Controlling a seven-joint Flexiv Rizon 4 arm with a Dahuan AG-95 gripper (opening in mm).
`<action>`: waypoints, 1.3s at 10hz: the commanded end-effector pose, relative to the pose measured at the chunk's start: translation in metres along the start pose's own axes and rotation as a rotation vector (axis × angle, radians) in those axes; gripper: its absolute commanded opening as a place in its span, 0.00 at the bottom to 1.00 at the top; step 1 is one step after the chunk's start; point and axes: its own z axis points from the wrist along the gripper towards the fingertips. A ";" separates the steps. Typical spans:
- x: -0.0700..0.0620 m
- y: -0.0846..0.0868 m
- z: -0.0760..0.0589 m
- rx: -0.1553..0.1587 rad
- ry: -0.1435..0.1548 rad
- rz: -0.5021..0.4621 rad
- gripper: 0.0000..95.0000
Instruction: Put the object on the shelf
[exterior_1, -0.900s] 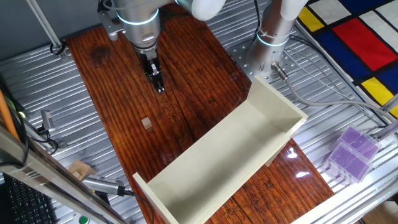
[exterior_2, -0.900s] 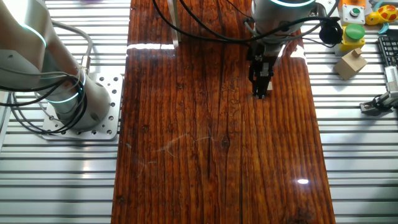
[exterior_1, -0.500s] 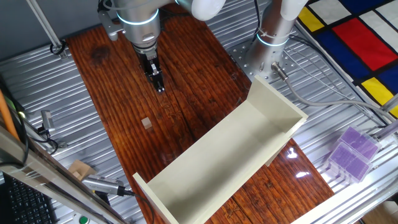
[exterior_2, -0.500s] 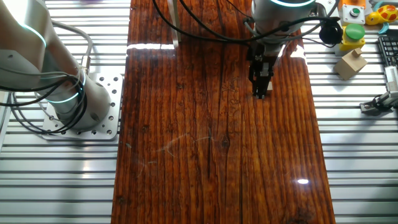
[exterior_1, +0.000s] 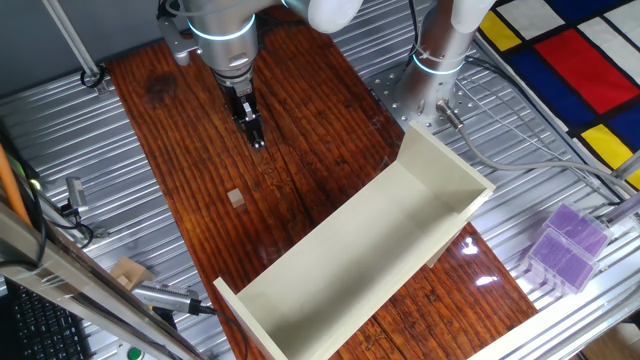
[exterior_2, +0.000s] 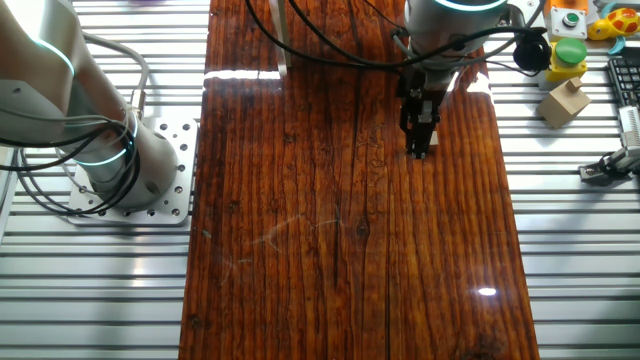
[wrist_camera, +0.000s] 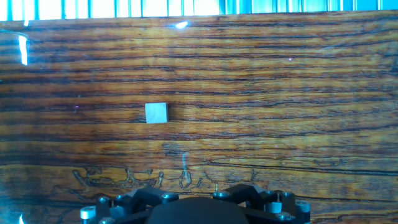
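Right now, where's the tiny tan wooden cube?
The tiny tan wooden cube sits alone on the dark wooden tabletop, between the gripper and the long cream-white shelf, touching neither.

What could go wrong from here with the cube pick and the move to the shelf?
1. The cube is tiny and lies apart from the gripper; a slightly off descent could nudge it across the glossy board instead of gripping it.
2. In the hand view it sits left of centre, so the fingers may close beside it.
3. The shelf has upright end walls; a low carry could clip them.
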 end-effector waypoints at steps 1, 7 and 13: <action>0.000 0.000 0.000 -0.042 0.031 -0.200 0.00; 0.000 0.000 0.000 -0.040 0.032 -0.200 0.00; -0.027 0.002 0.008 -0.048 0.077 -0.223 0.00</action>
